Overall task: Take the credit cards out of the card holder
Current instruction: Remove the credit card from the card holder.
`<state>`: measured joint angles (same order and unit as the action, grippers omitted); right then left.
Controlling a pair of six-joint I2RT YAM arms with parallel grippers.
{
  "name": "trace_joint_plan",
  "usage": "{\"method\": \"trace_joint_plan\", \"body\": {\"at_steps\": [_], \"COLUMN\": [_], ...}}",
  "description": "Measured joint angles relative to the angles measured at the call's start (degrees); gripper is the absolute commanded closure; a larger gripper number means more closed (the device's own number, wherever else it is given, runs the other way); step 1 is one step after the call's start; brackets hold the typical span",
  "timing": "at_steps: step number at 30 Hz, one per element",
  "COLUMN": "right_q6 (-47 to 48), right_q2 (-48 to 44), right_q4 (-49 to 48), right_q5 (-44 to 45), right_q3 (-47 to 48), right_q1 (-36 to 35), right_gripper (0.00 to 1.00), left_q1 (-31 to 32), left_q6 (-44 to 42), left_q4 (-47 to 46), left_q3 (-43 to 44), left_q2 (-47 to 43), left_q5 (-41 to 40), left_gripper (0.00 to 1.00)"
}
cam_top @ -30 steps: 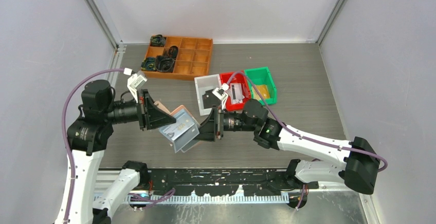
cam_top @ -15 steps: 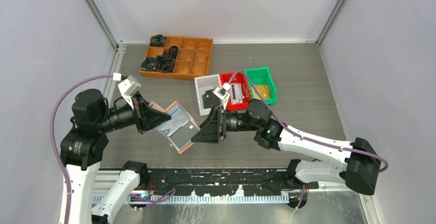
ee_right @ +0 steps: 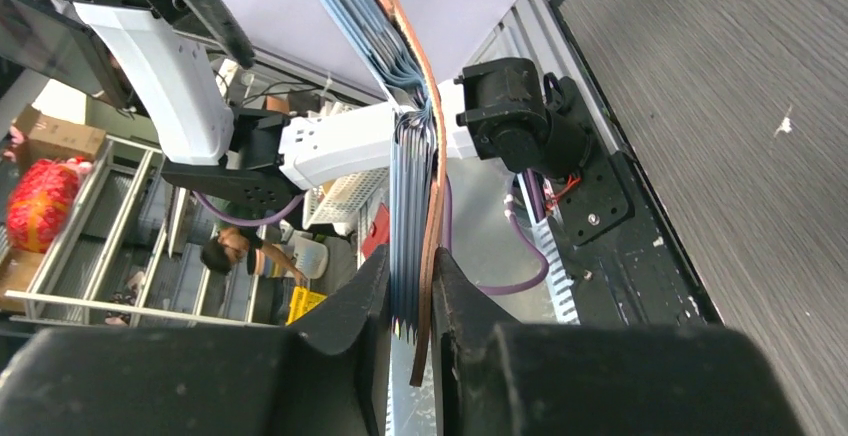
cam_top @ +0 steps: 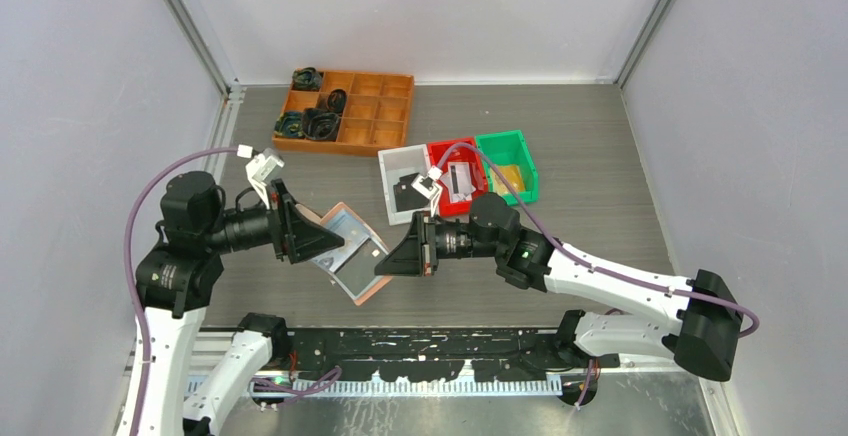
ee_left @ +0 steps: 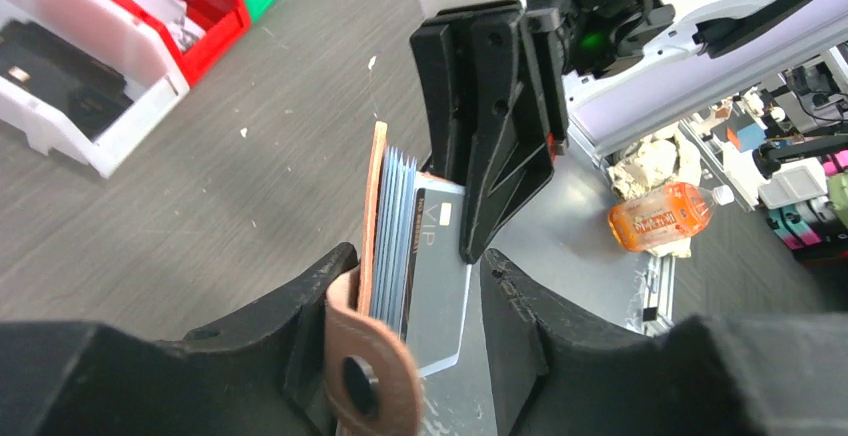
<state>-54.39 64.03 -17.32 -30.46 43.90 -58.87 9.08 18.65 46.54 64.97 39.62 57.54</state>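
Note:
The salmon-pink card holder (cam_top: 345, 231) hangs open above the table's near middle, between both arms. In the left wrist view its cover (ee_left: 372, 196) and snap tab lean on one finger of my left gripper (ee_left: 415, 256). Those jaws stand apart, with a gap on the far side. A grey credit card (ee_left: 440, 276) marked VIP sits inside the outermost bluish sleeve. My right gripper (ee_right: 412, 261) is shut on the holder's opposite edge, pinching sleeves and cover (ee_right: 432, 156) together. From above, my left gripper (cam_top: 318, 241) and right gripper (cam_top: 385, 264) flank the holder.
An orange compartment tray (cam_top: 370, 136) with black items sits at the back left. White (cam_top: 388, 181), red (cam_top: 440, 148) and green (cam_top: 528, 161) bins stand behind my right gripper. A black rail (cam_top: 420, 341) runs along the near edge.
My left gripper has opened off the card holder, while the right gripper has closed on its other edge. The holder has shifted slightly down and right.

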Motion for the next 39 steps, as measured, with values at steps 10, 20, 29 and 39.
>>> {"method": "trace_joint_plan", "body": {"at_steps": [10, 20, 29, 39], "right_q6": [4.66, 10.23, 15.65, 9.11], "right_q2": [-1.53, -1.53, -6.71, -12.83], "right_q4": [7.58, 15.72, 27.63, 22.18], "right_q5": [-0.74, -2.34, 14.51, 22.16], "right_q3": [3.87, 7.63, 12.52, 12.55], "right_q1": [0.0, 0.0, -0.02, 0.15], "right_gripper": [0.99, 0.53, 0.36, 0.37], "left_q1": [0.0, -0.2, -0.2, -0.2], "left_q6": [-1.55, -4.87, 0.52, 7.08], "left_q4": [2.58, 6.69, 1.92, -3.48], "left_q3": [-2.23, -1.99, -2.01, -2.97], "left_q2": [0.35, 3.61, 0.87, 1.03], "left_q5": [5.11, 9.42, 5.16, -1.7], "left_gripper": [0.66, 1.0, 1.0, 1.0]}}
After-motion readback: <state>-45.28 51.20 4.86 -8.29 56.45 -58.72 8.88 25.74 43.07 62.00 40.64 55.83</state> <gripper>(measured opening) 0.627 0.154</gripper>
